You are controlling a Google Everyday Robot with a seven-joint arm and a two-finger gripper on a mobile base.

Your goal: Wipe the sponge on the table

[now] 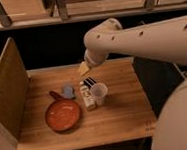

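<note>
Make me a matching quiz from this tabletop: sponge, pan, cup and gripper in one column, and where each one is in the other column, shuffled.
1. sponge
2. orange pan
3. white cup
4. gripper

A. just right of the carton
B. front left of the table
C. in the air over the table's back part
D. just behind the pan, beside its handle

Pairs: 1-D, 2-B, 3-A, 4-C
</note>
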